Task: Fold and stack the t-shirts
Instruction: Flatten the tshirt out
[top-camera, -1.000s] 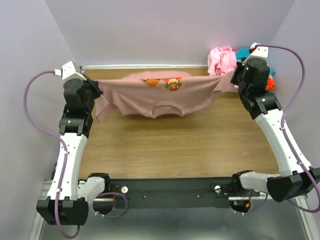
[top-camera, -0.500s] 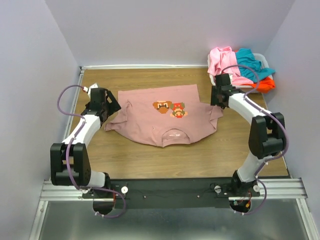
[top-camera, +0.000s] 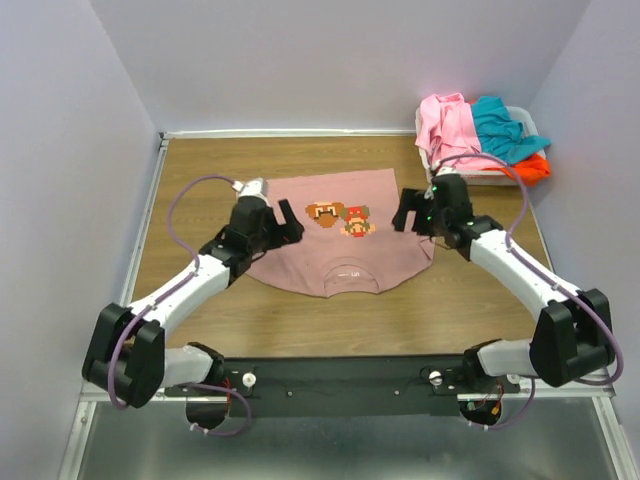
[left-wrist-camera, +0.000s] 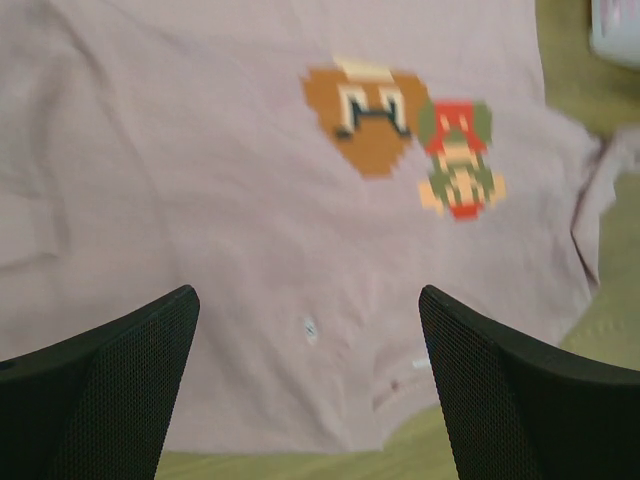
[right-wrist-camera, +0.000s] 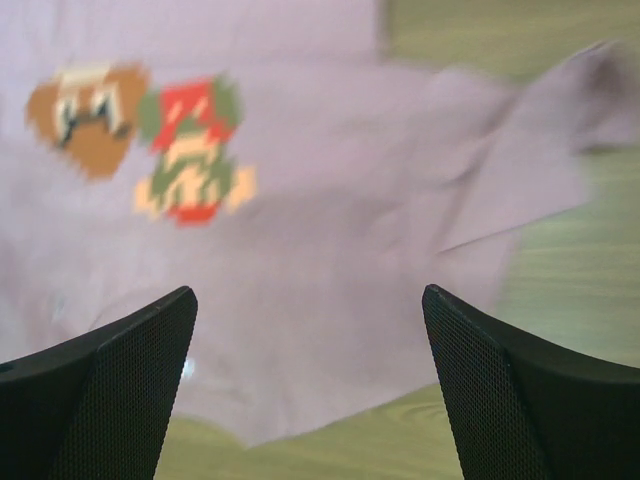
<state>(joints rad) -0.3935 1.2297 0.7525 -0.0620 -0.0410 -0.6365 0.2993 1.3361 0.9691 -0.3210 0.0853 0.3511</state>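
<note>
my left hand (top-camera: 284, 221) and right hand (top-camera: 406, 212) hang released above the mauve t-shirt (top-camera: 340, 250); i should pinch its sides evenly.

tee (top-camera: 345, 255) flat at table (top-camera: 300, 320) centre | other tees (top-camera: 470, 125) behind it, far right, seemingly in basket (top-camera: 524, 116)

mauve t-shirt (top-camera: 340, 262): sleeve at frame left hidden under left arm (top-camera: 200, 278) | wrist views: cloth blurred, cut by frame edges | basket (top-camera: 524, 115): apparently mostly buried under tees (top-camera: 470, 125)
</note>
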